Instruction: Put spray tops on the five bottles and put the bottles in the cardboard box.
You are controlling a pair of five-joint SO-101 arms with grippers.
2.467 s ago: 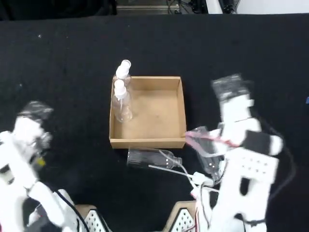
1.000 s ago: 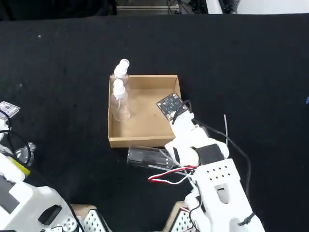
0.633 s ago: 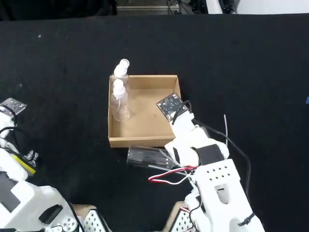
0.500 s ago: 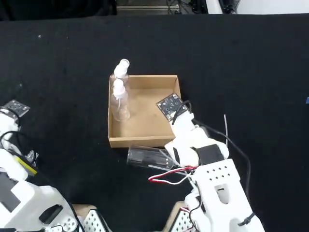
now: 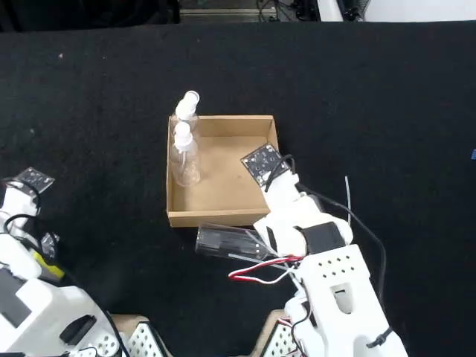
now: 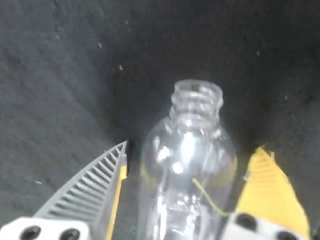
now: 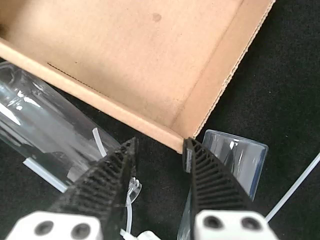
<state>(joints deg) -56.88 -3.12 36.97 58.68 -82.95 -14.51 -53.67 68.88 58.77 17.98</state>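
My left gripper is open around a clear bottle with a bare threaded neck, lying at the table's near left. The cardboard box sits mid-table. One bottle with a white spray top stands inside along its left wall. Another stands at its far left corner. My right gripper is open with nothing in it, at the box's near right corner. A clear uncapped bottle lies in front of the box, and another bottle lies under the right finger.
A white dip tube and a spray top lie by the lying bottle. Red and white cables hang from the right arm. Black cloth covers the table, with open room at the far side and right.
2.5 s ago the right arm was right of the box with a bottle; since 1 s ago it stays at the corner. The left arm has shifted slightly nearer.
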